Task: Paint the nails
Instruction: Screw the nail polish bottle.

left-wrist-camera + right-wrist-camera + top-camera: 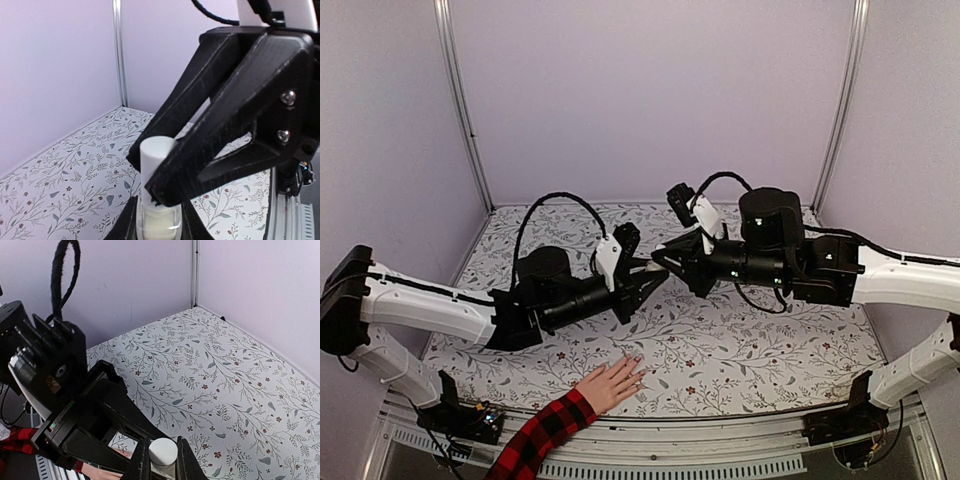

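Note:
A light-skinned hand [612, 383] in a red-and-black plaid sleeve [545, 432] lies flat at the table's near edge, its pale nails [638, 362] pointing to the far right. Above it, the two grippers meet in mid-air. My left gripper [159, 212] is shut on the body of a small clear bottle [160, 226] of pale liquid. My right gripper [163, 461] is shut on the bottle's white cap [163, 450], which still sits on the bottle. From above, the left gripper [650, 272] and the right gripper [660, 260] hide the bottle.
The table [770, 340] has a floral-patterned cover. Lilac walls with metal corner posts [465, 110] close in the back and sides. Black cables [560, 200] loop over both wrists. A metal rail [720, 440] runs along the near edge.

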